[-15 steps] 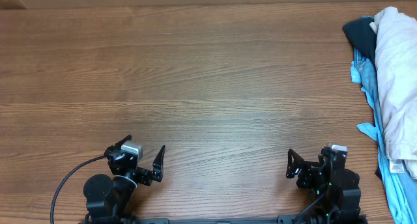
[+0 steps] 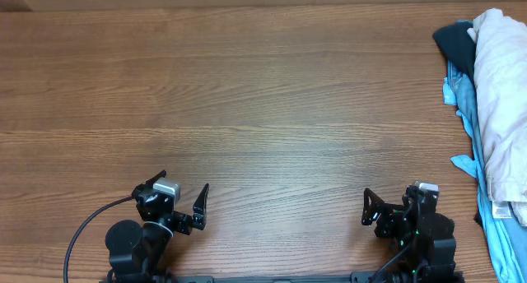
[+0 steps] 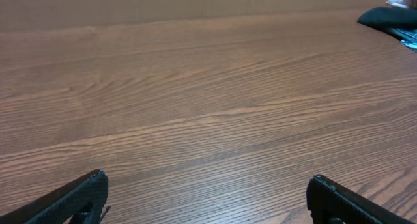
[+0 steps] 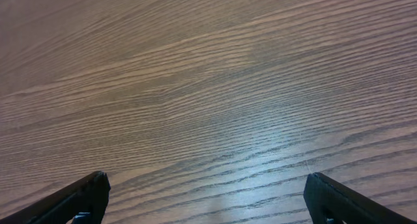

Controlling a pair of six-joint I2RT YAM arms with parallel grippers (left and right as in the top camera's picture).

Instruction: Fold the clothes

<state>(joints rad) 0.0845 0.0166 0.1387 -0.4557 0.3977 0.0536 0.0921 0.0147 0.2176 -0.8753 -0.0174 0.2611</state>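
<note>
The shorts (image 2: 502,94) lie heaped at the right edge of the table (image 2: 263,94), on a blue cloth (image 2: 498,234) beside a dark cloth (image 2: 451,43). The left gripper (image 3: 207,182) and right gripper (image 4: 205,178) are wide open. The right wrist view sees only wood.

We see the shorts (image 2: 501,94), pale off-white and wrinkled, bunched in a long heap at the right edge of the table (image 2: 247,110). Their right side runs out of our view.

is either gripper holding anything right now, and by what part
Nothing is held. The left gripper and right gripper are both open and empty; the beige shorts lie untouched, off to the right.
</note>
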